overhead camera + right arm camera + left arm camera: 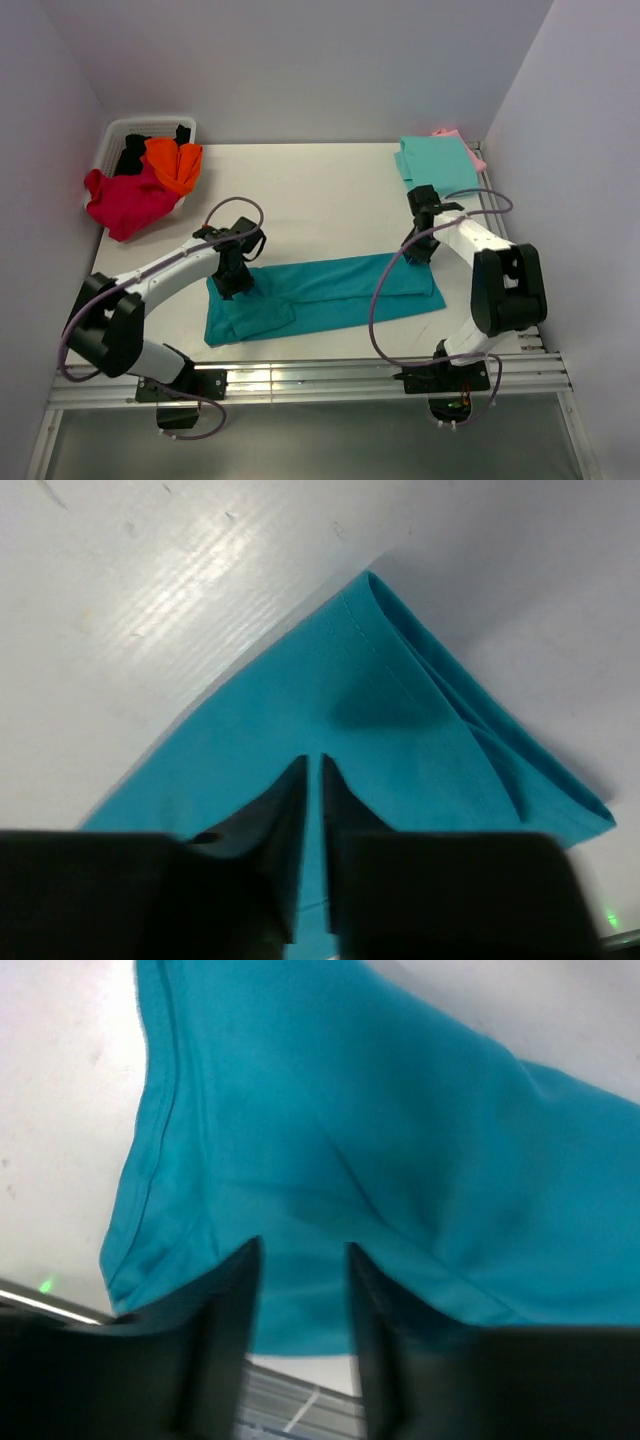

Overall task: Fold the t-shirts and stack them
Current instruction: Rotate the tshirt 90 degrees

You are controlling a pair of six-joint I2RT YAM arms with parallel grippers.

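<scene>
Currently the deep teal-blue soft cloth t-shirt (330, 290) lies flat on the white counter (300, 190) as a long folded strip, with one end beneath the left jaws and the other beneath the right jaws. The left jaws stand partly open. Cloth shows in the gap between the fingers (232, 1300), and nothing is visibly clamped. The right jaws are closed to a thin slit over the fabric; whether they pinch a layer cannot be determined. Just ahead of the right jaws, the folded corner shows stacked layers with a stitched hem. Expect the fabric to be light, limp and non-fragile. It is likely to sag, crease and drag on the counter, and the layers may slide apart if only the top one is taken. Recommended hold: take all layers together at the hemmed edge nearest each set of jaws, then lift both ends evenly. A folded mint-green cloth t-shirt (435, 162) lies well beyond the right jaws.
</scene>
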